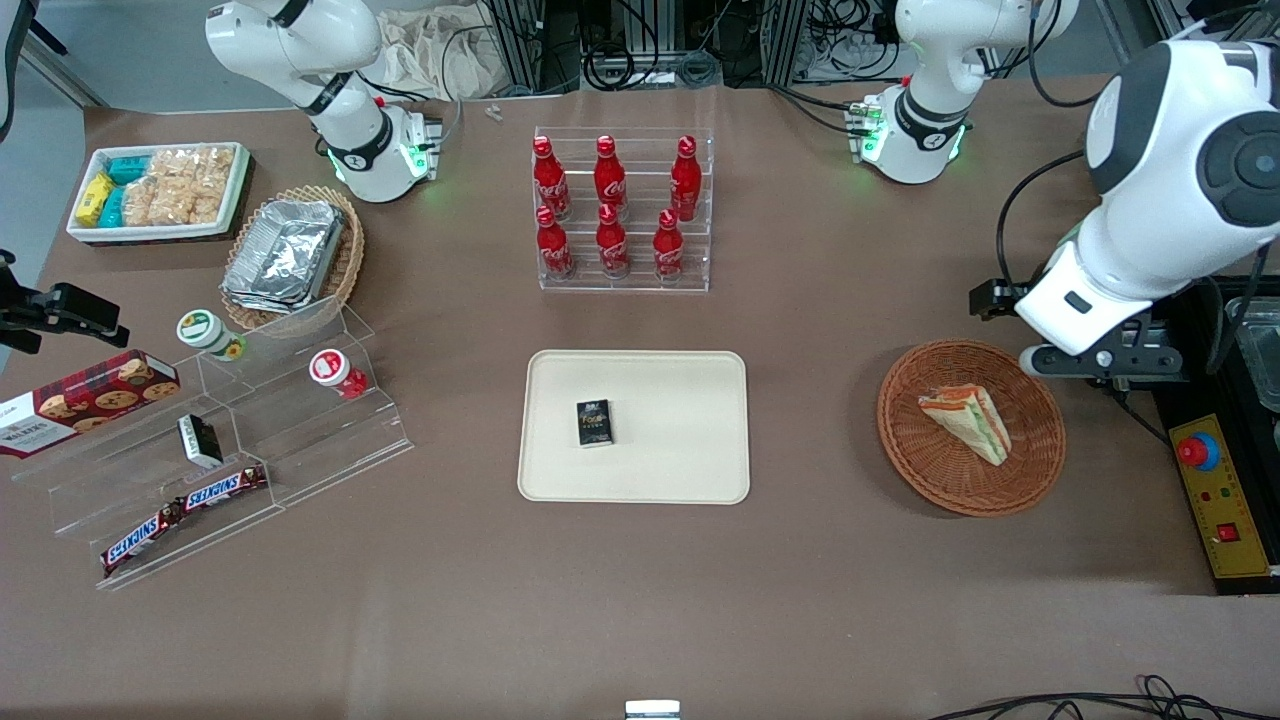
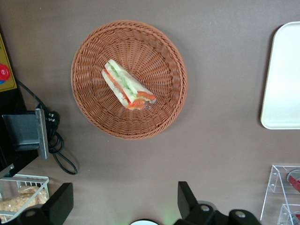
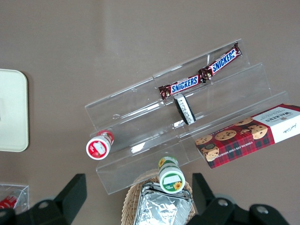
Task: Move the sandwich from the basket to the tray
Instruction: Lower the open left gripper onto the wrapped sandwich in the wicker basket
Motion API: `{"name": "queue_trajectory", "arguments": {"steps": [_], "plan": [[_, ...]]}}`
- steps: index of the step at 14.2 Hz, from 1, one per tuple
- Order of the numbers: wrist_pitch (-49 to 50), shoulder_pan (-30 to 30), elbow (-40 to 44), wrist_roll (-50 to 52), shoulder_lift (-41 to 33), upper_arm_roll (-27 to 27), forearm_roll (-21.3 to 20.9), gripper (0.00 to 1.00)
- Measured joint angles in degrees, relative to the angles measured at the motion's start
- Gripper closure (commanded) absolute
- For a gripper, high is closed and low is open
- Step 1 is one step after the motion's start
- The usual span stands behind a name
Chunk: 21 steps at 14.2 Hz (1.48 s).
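Brown cloth-covered table [image 1: 640, 620] across nearly the whole front view, with cables and metal framing along its farthest edge.

Toward the working arm's end, a yellow control box [image 1: 1222, 497] with a red button at the table's edge, partly cut off by the frame.

At the table's middle, the cream tray [image 1: 700, 470], carrying only a small dark box [image 1: 594, 422]; print on it too small to read.

Farther from the camera than the tray, a clear rack [image 1: 625, 275] of six red bottles.

Toward the parked arm's end, a clear stepped stand [image 1: 330, 450] with Snickers bars [image 1: 185, 518].

Between tray and control box, the reddish-brown basket [image 1: 930, 480]. In it, near its centre, the sandwich [image 1: 968, 422], lying on its side.

From the front, the white forearm and dark wrist mount above the basket's edge nearest the arm bases; one dark finger visible there.

Shown in the left wrist view alone:
- the gripper [image 2: 124, 206] held high above bare table just beside the basket, well clear of the sandwich
- its two dark fingers [image 2: 61, 204] spread wide, nothing between them
- the red and green filling along the sandwich's cut face

Only one rounded end of the tray visible in that view.
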<state>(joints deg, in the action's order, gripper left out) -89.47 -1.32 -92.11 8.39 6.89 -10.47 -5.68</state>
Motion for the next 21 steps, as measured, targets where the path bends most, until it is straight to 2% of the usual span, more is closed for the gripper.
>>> {"name": "queue_trajectory", "arguments": {"steps": [4, 7, 9, 16, 21], "plan": [[0.80, 0.04, 2.27, 0.63, 3.62, 0.22, -0.04, 0.00], [-0.59, 0.61, 2.22, 8.59, 6.88, 0.45, -0.05, 0.00], [-6.84, 2.09, -1.21, 12.52, 7.74, 0.65, -0.06, 0.00], [-34.43, 4.36, -20.42, 40.16, 8.43, 1.94, -1.43, 0.00], [-41.03, 4.98, -25.74, 48.15, 10.72, 4.53, -1.72, 0.00]]}}
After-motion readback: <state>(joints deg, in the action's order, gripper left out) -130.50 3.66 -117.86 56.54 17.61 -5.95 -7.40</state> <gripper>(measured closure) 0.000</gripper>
